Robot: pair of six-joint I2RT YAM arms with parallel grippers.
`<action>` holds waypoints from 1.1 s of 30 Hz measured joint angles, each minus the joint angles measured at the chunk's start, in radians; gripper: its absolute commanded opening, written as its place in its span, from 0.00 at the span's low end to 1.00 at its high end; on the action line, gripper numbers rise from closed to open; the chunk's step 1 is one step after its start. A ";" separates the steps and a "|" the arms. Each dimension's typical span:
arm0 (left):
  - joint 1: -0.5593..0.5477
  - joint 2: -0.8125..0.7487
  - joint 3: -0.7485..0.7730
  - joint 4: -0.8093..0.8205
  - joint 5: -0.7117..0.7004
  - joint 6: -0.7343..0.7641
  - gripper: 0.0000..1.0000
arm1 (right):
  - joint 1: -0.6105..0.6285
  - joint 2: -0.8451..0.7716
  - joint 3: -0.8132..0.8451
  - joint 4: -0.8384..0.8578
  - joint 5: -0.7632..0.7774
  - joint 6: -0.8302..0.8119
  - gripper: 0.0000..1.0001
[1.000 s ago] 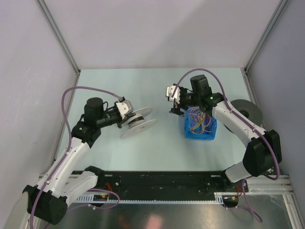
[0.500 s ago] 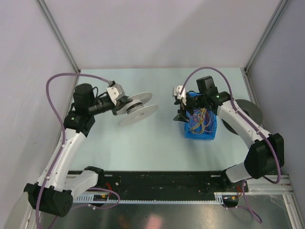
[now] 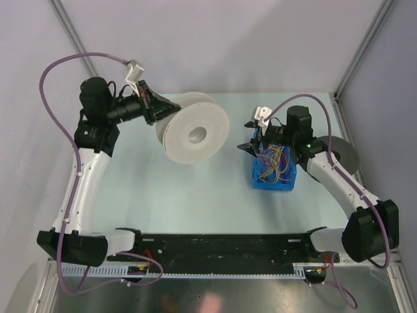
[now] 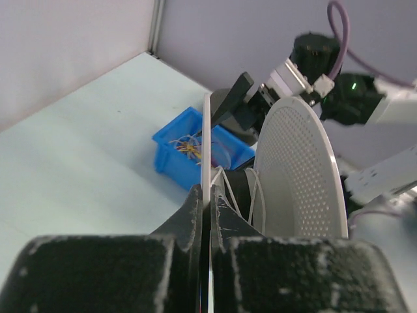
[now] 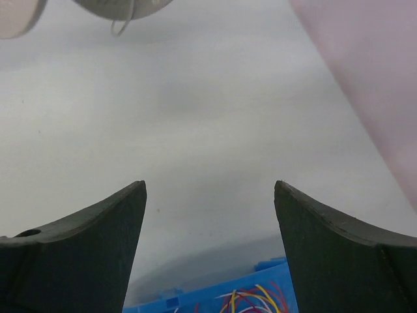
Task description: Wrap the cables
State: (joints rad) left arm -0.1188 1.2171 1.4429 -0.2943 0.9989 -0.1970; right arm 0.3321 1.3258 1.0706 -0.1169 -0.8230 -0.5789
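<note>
Two things to log around the bin. Where do they stand, top view? (M.)

Item 1: white spool (image 3: 193, 134) at 10 o'clock of the counter (image 3: 195, 195) centre, held up clear of the surface, on edge, hub hole facing the camera. Item 2: grey disc (image 3: 344, 150) at 3 o'clock of the blue bin (image 3: 273, 186), near the counter's edge, partly covered by the right arm (image 3: 329, 171). (R.)

Anything in the way at the bin? (M.)

The right arm passes along its 3 o'clock side. Right jaws hang over its 11 o'clock corner, spread wide, nothing between them. In the wrist view there is bare counter between the tips and the bin rim along the bottom edge. The spool is well apart from the bin, at its 10 o'clock. (R.)

Left side? (M.)

Left jaws pressed together on the spool's thin flange (image 4: 207, 130), pinching its rim. The perforated flange (image 4: 300, 176) stands at 3 o'clock of it in the wrist view, with thin pale loops at the hub between them. (R.)

Bin contents? (M.)

The cables (image 3: 275, 164): a loose tangle, mostly yellow and orange with some blue and purple, all lying inside the bin, at 3 o'clock of counter centre. (R.)
</note>
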 measured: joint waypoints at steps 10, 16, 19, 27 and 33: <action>0.027 0.071 0.128 0.003 -0.010 -0.415 0.00 | 0.029 -0.076 -0.137 0.334 0.060 0.163 0.81; 0.049 0.077 0.132 0.010 0.074 -0.532 0.00 | 0.089 -0.137 -0.184 0.393 0.079 0.193 0.79; 0.064 0.087 0.130 0.020 0.144 -0.570 0.00 | 0.123 -0.187 -0.196 0.400 0.084 0.213 0.78; 0.080 0.118 0.130 0.039 0.268 -0.589 0.00 | 0.264 -0.311 -0.207 0.405 0.111 0.305 0.65; 0.083 0.126 0.130 0.076 0.261 -0.611 0.00 | 0.309 -0.328 -0.218 0.434 0.159 0.485 0.64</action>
State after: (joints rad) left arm -0.0360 1.3434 1.5730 -0.2180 1.2602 -0.8082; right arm 0.6415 0.9977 0.8528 0.3172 -0.6643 -0.0937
